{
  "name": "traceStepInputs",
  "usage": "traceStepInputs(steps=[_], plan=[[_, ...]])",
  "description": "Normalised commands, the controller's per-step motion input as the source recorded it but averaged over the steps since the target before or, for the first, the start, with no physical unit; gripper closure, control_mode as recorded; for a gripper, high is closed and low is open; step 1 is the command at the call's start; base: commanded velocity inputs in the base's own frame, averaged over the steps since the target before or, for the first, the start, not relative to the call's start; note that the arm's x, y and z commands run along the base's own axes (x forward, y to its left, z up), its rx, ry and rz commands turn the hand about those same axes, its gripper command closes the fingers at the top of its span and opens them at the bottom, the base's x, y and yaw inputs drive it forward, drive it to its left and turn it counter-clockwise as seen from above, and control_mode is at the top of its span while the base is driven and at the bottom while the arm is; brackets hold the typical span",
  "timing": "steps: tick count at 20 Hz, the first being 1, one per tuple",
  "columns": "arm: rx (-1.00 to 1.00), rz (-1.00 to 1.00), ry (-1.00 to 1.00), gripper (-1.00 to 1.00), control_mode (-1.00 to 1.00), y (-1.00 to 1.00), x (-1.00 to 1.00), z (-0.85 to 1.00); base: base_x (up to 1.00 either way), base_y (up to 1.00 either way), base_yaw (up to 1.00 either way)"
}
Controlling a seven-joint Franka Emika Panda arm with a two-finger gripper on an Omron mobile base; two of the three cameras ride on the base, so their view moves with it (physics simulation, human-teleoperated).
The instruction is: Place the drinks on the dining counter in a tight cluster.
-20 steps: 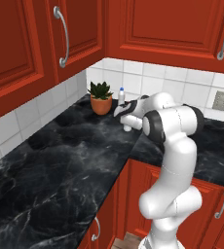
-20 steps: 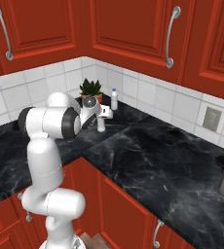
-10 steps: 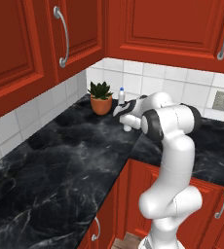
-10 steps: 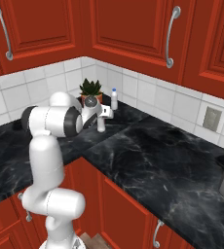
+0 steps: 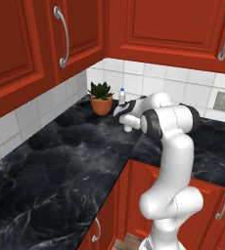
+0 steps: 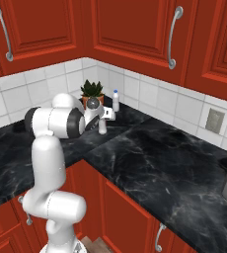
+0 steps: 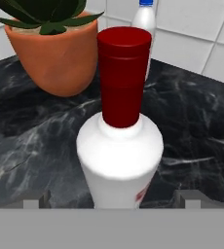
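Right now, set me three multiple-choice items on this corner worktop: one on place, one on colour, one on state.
1. Where does the blue-capped bottle stand?
A. Against the tiled wall, beside the plant pot
B. Inside the pot
C. On the floor

2. What colour is the cap of the white bottle nearest the hand?
A. Green
B. Red
C. Yellow

3. How do the fingers stand?
A. Clamped shut on the cap
B. Holding the pot
C. Wide open, either side of the white bottle

Answers: 1 A, it stands by the tiles behind the pot; 2 B, the tall cap is red; 3 C, the tips sit clear of the bottle.
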Motion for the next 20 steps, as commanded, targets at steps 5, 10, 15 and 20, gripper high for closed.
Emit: traceStepInputs(steps=[5,10,15,20], plan=[[0.0,0.0,0.0,-1.0,-1.0,0.0,0.1,-0.08,0.0,0.0,0.0],[0.0,0.0,0.0,-1.0,-1.0,0.0,0.09,-0.07,0.0,0.0,0.0],[0.0,0.0,0.0,-1.0,-1.0,0.0,0.09,-0.06,0.0,0.0,0.0],[0.0,0.0,0.0,-1.0,-1.0,0.0,0.09,-0.04,0.0,0.0,0.0]])
